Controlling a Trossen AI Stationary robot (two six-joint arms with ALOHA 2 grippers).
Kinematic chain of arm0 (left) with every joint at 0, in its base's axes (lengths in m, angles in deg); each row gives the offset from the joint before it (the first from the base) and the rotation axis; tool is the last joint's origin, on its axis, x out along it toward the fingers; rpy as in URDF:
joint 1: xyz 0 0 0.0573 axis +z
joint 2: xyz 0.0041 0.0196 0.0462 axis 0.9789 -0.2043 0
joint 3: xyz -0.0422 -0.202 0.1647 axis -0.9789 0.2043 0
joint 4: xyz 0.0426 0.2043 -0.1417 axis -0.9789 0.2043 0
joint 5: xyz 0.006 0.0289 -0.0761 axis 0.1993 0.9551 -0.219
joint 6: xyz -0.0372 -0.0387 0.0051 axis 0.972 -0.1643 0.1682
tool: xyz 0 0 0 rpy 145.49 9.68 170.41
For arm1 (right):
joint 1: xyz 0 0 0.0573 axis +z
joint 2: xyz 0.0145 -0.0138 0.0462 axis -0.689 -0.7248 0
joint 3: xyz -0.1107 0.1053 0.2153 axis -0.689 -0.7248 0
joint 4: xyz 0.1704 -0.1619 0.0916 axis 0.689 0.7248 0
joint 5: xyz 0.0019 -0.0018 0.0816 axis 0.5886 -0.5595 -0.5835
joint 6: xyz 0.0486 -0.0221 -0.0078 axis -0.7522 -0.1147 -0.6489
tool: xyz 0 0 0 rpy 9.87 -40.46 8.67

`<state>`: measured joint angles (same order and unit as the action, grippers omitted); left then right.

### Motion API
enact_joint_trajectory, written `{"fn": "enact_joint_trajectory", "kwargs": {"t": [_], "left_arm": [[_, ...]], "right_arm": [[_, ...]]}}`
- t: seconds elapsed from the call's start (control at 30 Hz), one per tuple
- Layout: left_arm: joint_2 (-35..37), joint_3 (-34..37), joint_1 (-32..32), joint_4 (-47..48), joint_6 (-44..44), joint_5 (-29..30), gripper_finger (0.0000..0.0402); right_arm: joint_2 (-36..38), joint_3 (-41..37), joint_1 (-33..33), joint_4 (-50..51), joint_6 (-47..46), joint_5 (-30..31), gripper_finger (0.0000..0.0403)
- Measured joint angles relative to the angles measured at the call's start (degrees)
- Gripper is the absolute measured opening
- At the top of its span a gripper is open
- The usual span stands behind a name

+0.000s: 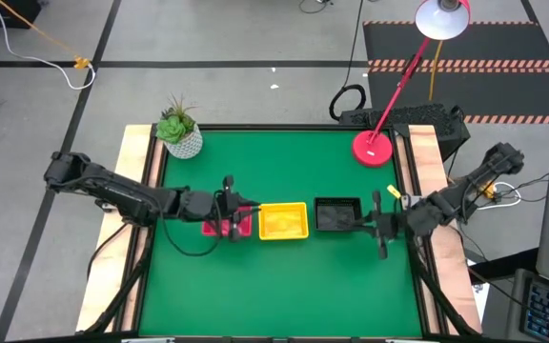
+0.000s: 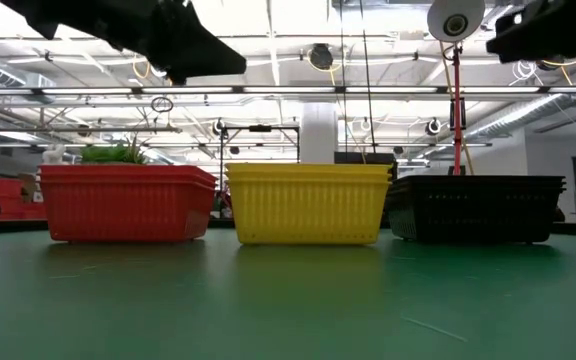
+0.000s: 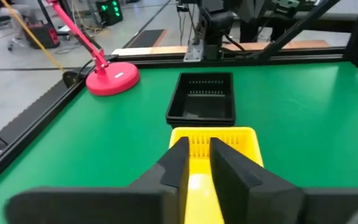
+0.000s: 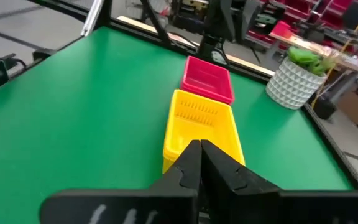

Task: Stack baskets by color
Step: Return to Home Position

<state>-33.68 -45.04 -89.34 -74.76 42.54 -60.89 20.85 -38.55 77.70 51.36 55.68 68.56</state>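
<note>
Three stacks stood: one red stack (image 2: 125, 203), one yellow stack (image 1: 283, 221), one black stack (image 1: 337, 214). One pot (image 1: 183, 141) sat at eleven, one lamp (image 1: 374, 147) at one.

A white, diamond-patterned pot (image 1: 185, 143) holding a spiky green plant stood at the far left corner of the green table surface (image 1: 284, 171). A red desk lamp's round base (image 1: 374, 147) rested at the far right corner.

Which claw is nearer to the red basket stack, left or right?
Left. The left claw hangs over the red basket stack; the right claw is at the black stack, at the row's other end.
</note>
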Motion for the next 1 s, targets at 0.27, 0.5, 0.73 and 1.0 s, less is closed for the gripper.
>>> {"fn": "enact_joint_trajectory", "kwargs": {"t": [0.27, 0.5, 0.73, 1.0], "left_arm": [[0.01, 1.39, 2.78, -1.43, -0.58, -2.94, 0.0008], [4.97, 5.99, 4.16, -1.33, -0.13, -5.01, 0.0008], [14.7, 16.78, 4.44, -8.56, -0.18, -4.81, 0.0008], [22.41, 26.28, 5.1, -13.72, 1.97, -4.77, 0.0007]], "right_arm": [[8.31, -5.1, -4.53, 0.02, 1.93, -6.48, 0.0001], [12.97, -7.96, -7.46, -0.07, 3.62, -9.4, 0.0], [14.51, -9.47, -10.75, -1.08, 5.5, -12.33, 0.0], [14.52, -13.67, -14.63, -8.26, 5.51, -15.42, 0.0]]}}
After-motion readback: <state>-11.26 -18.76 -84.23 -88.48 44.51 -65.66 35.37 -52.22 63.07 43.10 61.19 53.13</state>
